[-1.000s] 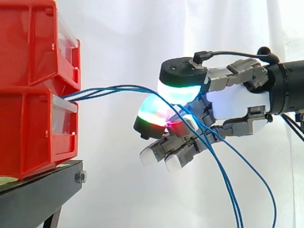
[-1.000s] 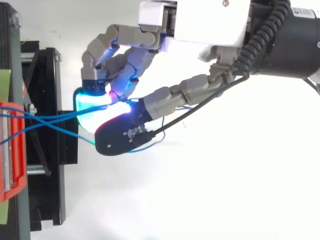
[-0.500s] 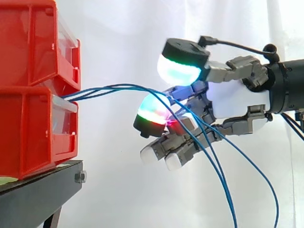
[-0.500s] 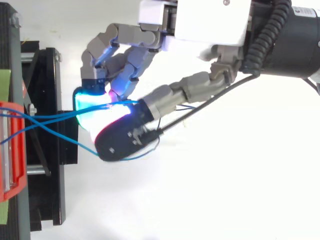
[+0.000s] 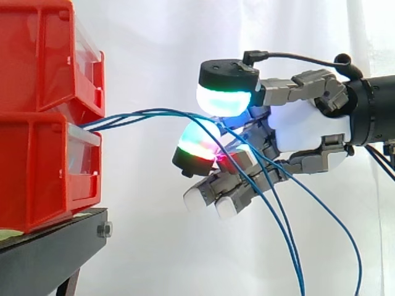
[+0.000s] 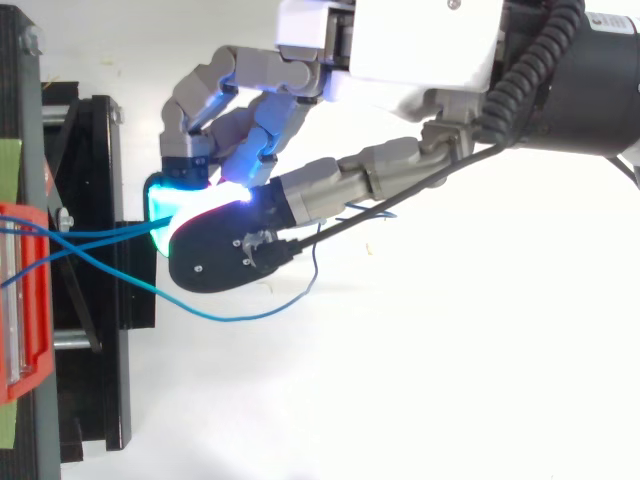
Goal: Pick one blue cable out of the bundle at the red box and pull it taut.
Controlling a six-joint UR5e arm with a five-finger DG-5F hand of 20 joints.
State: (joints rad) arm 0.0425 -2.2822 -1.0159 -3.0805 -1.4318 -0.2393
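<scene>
Several thin blue cables (image 5: 136, 116) leave the gap between the two stacked red bins (image 5: 37, 172) and run right into my hand (image 5: 308, 126). My hand is a short way right of the bins at the height of that gap. Its green-cyan thumb pad (image 5: 222, 102) sits on top of the cables. A pad glowing green and red (image 5: 197, 145) closes from below, and the strands are pinched between the two. Past the hand the cables hang down to the lower right. From above, one blue strand (image 6: 250, 315) sags loose below the hand (image 6: 420, 45).
The red bins stand on a black stand (image 5: 49, 246) at the left, with a white curtain behind. Seen from above, the stand (image 6: 100, 200) and the bin's red front (image 6: 20, 300) lie along the left edge, and a white floor lies to the right.
The thumb lifted off the cables, then came down again further left, towards the bins. One blue strand slipped free and now sags in a loop below the hand.
</scene>
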